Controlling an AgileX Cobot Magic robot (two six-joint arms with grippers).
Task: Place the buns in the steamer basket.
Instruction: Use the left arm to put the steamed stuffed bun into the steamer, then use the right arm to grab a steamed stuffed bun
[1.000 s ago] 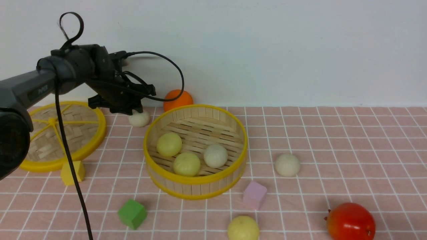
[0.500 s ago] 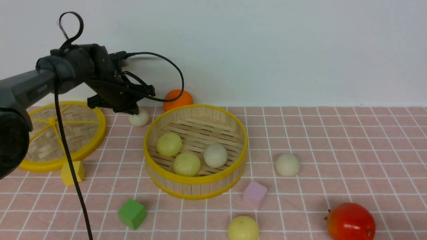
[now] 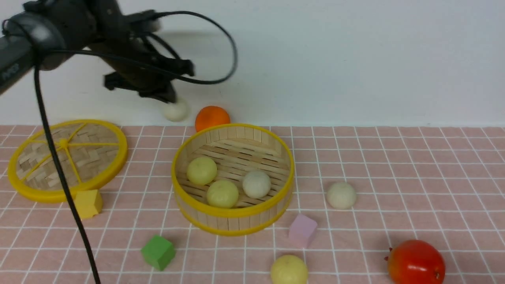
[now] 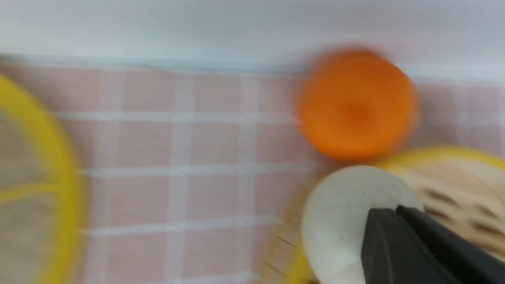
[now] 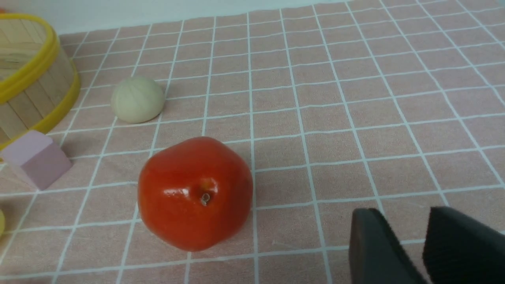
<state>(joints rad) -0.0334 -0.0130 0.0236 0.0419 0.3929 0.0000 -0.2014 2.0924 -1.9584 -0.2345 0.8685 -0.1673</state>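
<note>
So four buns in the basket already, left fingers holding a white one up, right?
Not four. The front view shows three buns in the basket: two yellow, one white. The left fingers do hold a white bun up.

1. Steamer basket (image 3: pixel 232 221), centre: matt pale wood slats, smooth yellow rims.
2. Off-white bun (image 3: pixel 175 111), upper left: smooth, matt skin.
3. Red fruit (image 3: pixel 416 262), lower right: glossy, bright highlights.
4. Tablecloth (image 3: pixel 394 157): matt woven cloth.
5. Lid (image 3: pixel 94 154), left: woven wood strips, yellow rim.
6. Pink cube (image 3: pixel 302 230): matt, smooth.

Left wrist view motion-smeared; off-white bun (image 3: pixel 176 111) top hidden by left claw (image 3: pixel 169 96); yellow bun (image 3: pixel 288 270) clipped at bottom edge
</note>
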